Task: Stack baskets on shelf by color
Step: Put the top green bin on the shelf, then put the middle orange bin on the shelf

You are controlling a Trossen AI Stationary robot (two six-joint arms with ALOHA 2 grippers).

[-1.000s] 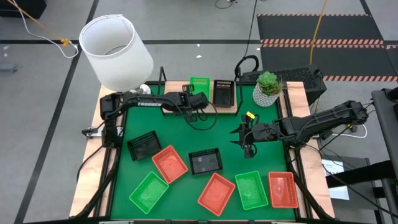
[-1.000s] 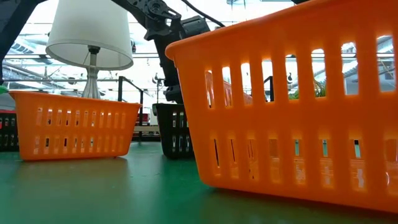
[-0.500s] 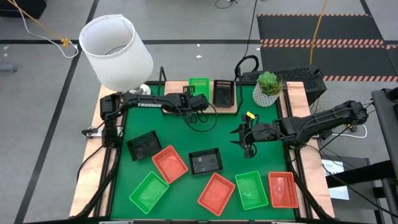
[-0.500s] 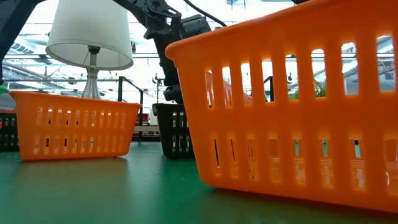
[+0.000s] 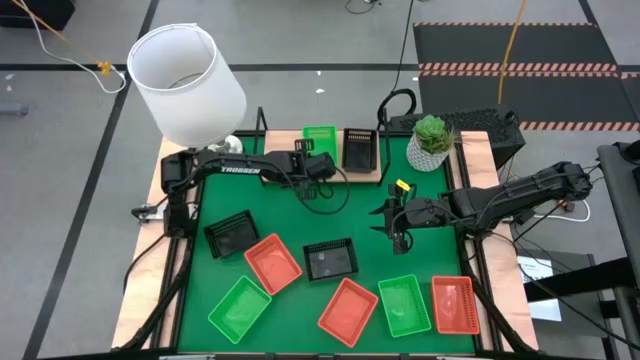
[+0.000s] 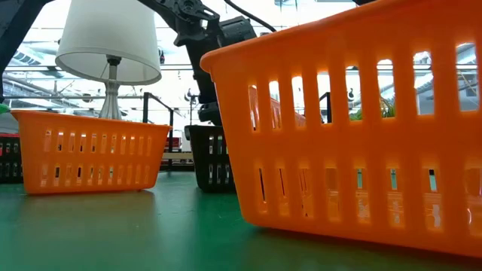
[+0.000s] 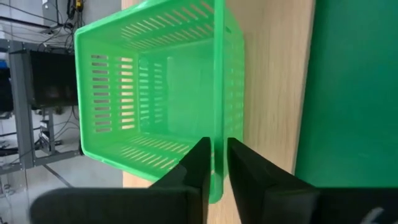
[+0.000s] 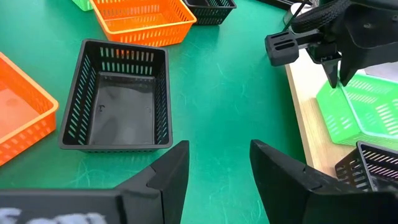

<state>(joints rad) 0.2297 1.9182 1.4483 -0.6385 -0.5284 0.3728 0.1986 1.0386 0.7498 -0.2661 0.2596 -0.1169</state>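
A green basket (image 5: 320, 135) (image 7: 161, 93) stands by its base on the light-wood shelf (image 7: 273, 93), beside a black basket (image 5: 360, 148). My left gripper (image 5: 321, 158) (image 7: 217, 171) is at the green basket's near wall, shut on it. My right gripper (image 5: 393, 228) (image 8: 217, 177) hovers open over the green mat, right of centre, touching nothing. On the mat lie two black baskets (image 5: 230, 233) (image 5: 331, 259), three orange baskets (image 5: 273, 262) (image 5: 348, 310) (image 5: 455, 304) and two green baskets (image 5: 240, 305) (image 5: 404, 304). My left gripper pinches the green basket's side wall facing the mat (image 7: 217, 134), near a corner, one finger inside the basket and one outside. The fingers come from above, pointing down. The basket sits level with its base on the shelf board.
A white lamp (image 5: 185, 70) stands at the table's far left corner and a potted plant (image 5: 430, 140) at the far right, beside the shelf. In the low view an orange basket (image 6: 361, 128) fills the foreground. Bare mat lies between my two grippers.
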